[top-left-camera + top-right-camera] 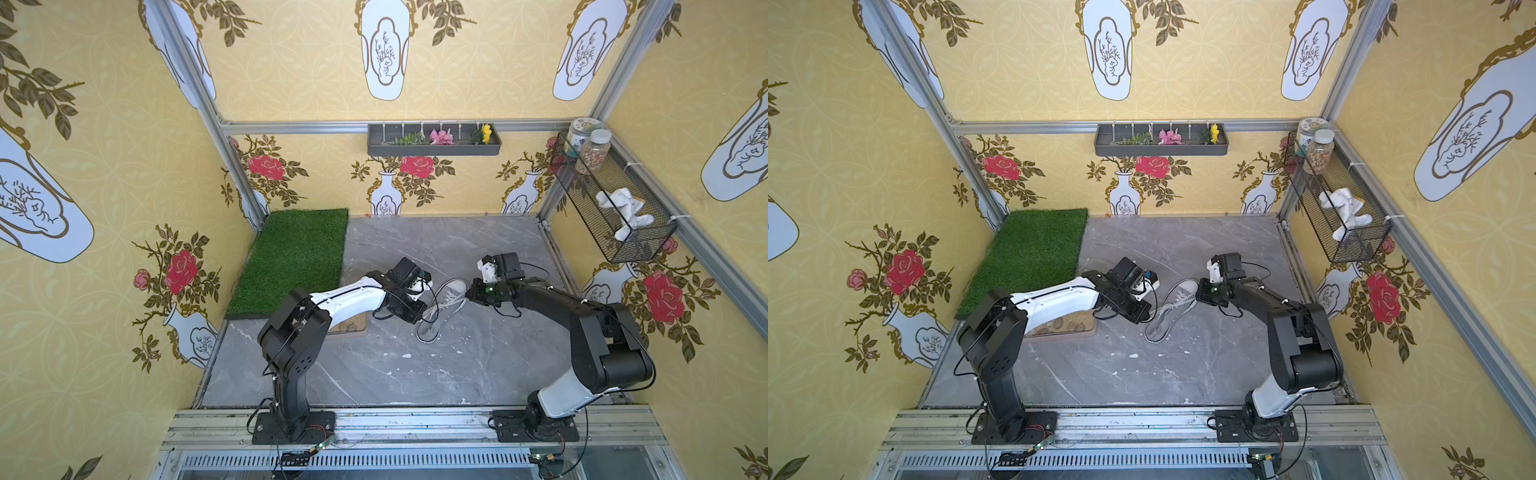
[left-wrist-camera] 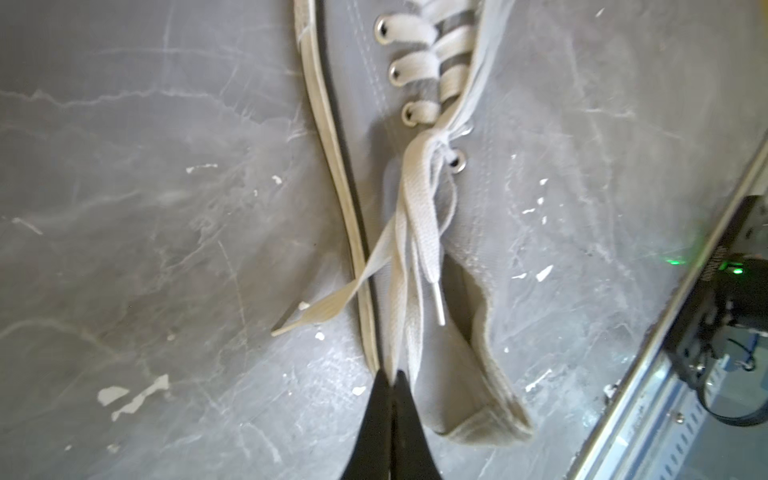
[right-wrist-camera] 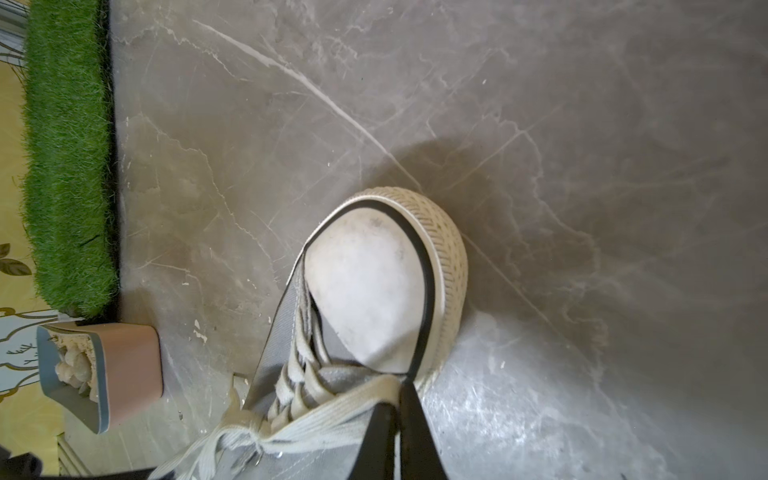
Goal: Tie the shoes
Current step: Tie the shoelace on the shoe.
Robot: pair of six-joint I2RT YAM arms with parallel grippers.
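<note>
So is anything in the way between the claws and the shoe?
No, nothing I can see. The left claw and right claw are both shut on the laces of the shoe.

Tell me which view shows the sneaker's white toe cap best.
Right wrist view: the toe cap sits mid-frame, large and sharp. Both top views show it small and far off. The left wrist view shows only laces and eyelets, no toe cap.
</note>
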